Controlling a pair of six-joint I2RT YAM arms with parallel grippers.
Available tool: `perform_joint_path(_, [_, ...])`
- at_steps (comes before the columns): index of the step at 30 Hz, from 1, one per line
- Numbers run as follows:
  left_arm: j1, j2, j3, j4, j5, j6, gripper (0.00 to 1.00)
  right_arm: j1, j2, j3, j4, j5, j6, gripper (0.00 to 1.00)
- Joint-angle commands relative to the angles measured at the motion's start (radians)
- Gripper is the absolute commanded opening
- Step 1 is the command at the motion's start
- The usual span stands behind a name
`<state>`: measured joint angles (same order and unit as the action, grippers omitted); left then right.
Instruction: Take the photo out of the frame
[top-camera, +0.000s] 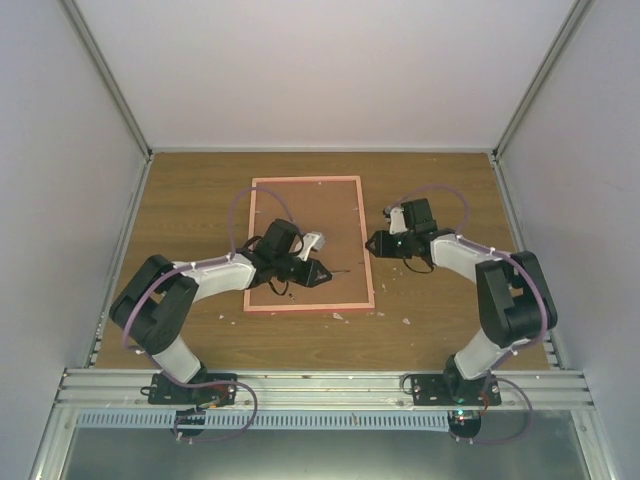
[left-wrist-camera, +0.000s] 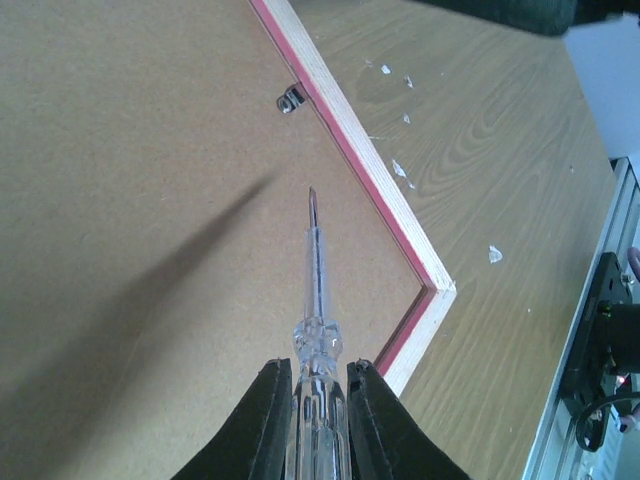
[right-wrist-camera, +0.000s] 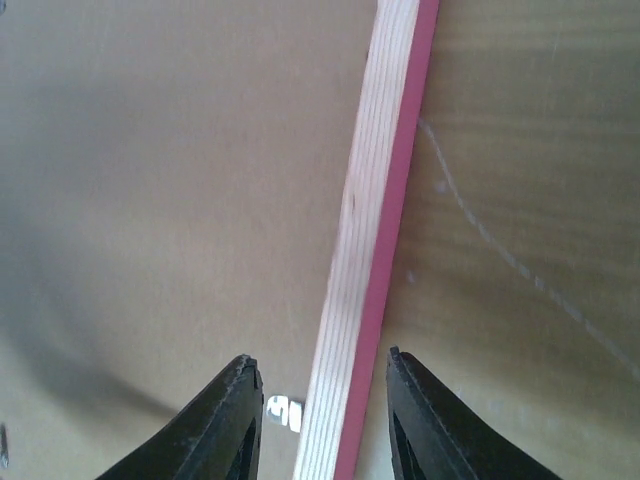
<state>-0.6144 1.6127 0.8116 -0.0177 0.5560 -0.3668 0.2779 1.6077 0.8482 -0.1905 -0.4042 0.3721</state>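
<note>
A brown wood-grain surface (top-camera: 200, 200) is seen, and a thin pink-red rectangular frame (top-camera: 305, 180) is laid face down at its middle, with its plain brown hardboard back (top-camera: 310, 215) turned upward. The photo is hidden beneath that board. The right fingers (right-wrist-camera: 215, 430) are held spread, one on either side of the frame's right rail; contact cannot be told. The left fingers (left-wrist-camera: 262, 420) are pinched on the handle of a slim clear-plastic-handled screwdriver (left-wrist-camera: 313, 270), whose tip is pointed over the board near a small metal clip (left-wrist-camera: 290, 98) at the rail. White flecks (left-wrist-camera: 400, 168) are scattered just beside the frame's near right corner.
</note>
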Motion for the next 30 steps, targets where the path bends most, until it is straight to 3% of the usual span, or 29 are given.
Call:
perform_joint_path(1, [-0.014,0.042,0.061,0.055,-0.014,0.032,0.00,-0.016,0.092,0.078,0.083,-0.017,0.014,0.36])
perform_joint_path(16, [-0.057,0.154,0.159,0.032,-0.016,0.074,0.00,-0.022,0.223,0.118,0.107,-0.042,0.005,0.28])
perform_joint_path(25, [-0.068,0.199,0.188,0.015,-0.043,0.075,0.00,-0.018,0.249,0.120,0.104,-0.062,0.000,0.28])
perform_joint_path(30, [-0.070,0.213,0.202,0.001,-0.061,0.072,0.00,-0.014,0.265,0.117,0.105,-0.059,-0.003,0.22])
